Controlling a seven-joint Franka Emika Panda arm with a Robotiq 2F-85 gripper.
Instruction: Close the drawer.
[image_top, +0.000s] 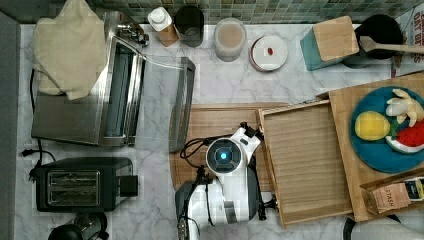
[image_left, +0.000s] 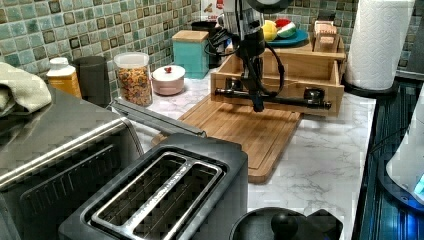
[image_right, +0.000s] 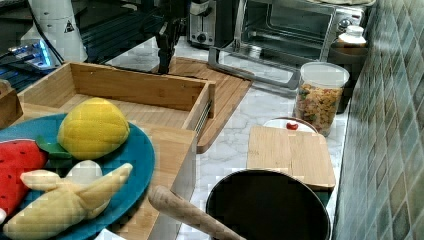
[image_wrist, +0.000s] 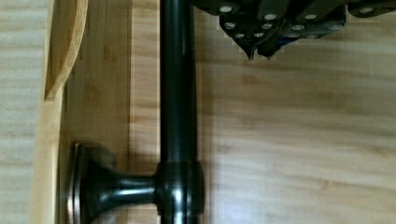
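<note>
The light-wood drawer (image_top: 307, 160) stands pulled out of its wooden cabinet (image_top: 345, 100) toward the top view's left, its lined bottom bare. A dark bar handle (image_left: 285, 99) runs across the drawer's front panel (image_left: 295, 85). My gripper (image_left: 258, 104) hangs just in front of that handle, above the cutting board (image_left: 250, 132). In the wrist view the gripper (image_wrist: 259, 50) has its fingertips pressed together beside the handle bar (image_wrist: 176, 93), not around it. It is shut on nothing. The right view shows the gripper (image_right: 164, 60) beyond the drawer's front wall (image_right: 135, 90).
A blue plate of toy fruit (image_top: 382, 130) and a tea box (image_top: 395, 192) sit on the cabinet top. The toaster oven's door (image_top: 180, 105) lies open next to the cutting board, with a black toaster (image_top: 82, 182) nearby. Jars, a teal block (image_top: 330, 42) and a paper towel roll (image_left: 377, 40) stand around.
</note>
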